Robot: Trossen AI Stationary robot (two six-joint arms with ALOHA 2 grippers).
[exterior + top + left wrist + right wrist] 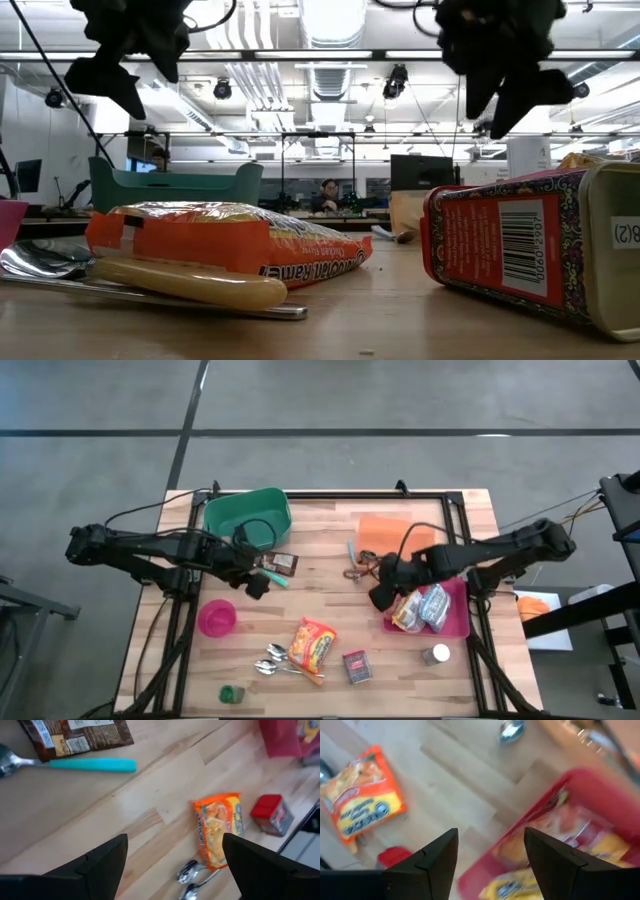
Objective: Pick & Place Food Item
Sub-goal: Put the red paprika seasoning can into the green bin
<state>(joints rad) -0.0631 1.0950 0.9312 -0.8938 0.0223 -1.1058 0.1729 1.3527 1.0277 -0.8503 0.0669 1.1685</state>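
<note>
An orange ramen packet [314, 643] lies flat on the wooden table near its front middle; it also shows in the left wrist view [220, 827] and the right wrist view [362, 797]. A red tray [455, 628] at the right holds several food packets [425, 607]. My left gripper [256, 582] hangs open above the table's left middle, beside a brown packet [284, 563] and a teal-handled spoon [92, 765]. My right gripper [384, 597] hangs open over the tray's left edge [485, 870]. Nothing is between either pair of fingers.
A green bin [247, 520] stands at the far left and an orange bin [385, 530] at the far right. A pink cup [217, 617], spoons [272, 660], a red box [357, 666], a shaker [436, 654] and a small green thing [231, 693] lie near the front.
</note>
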